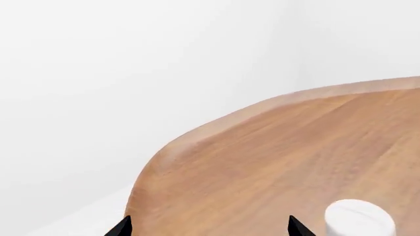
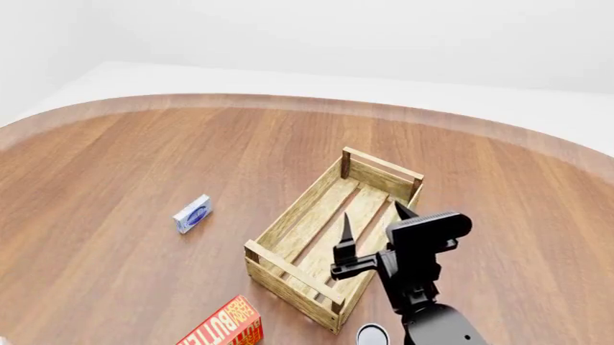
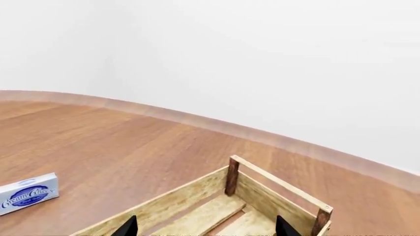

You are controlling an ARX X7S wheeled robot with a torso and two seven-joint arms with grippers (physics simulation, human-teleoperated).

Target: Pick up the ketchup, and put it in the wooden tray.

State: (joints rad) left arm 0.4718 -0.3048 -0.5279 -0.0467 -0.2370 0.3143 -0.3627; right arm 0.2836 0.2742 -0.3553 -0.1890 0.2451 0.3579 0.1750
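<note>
Hovering right gripper (image 2: 372, 228) over wooden tray (image 2: 298, 228).

Above the pale slatted wooden tray (image 2: 331, 219) the black right gripper (image 2: 372, 221) hangs with its two fingers spread, filling the airspace over the near half; the far half stays free between the corner posts. The round brown wooden table (image 2: 125, 165) lies bare to the left, apart from a small blue-and-white box (image 2: 192, 213) and a red-and-yellow butter box (image 2: 223, 327) near the tray's front corner. A white cap (image 2: 372, 335) sits just before the tray, beside the right arm.
</note>
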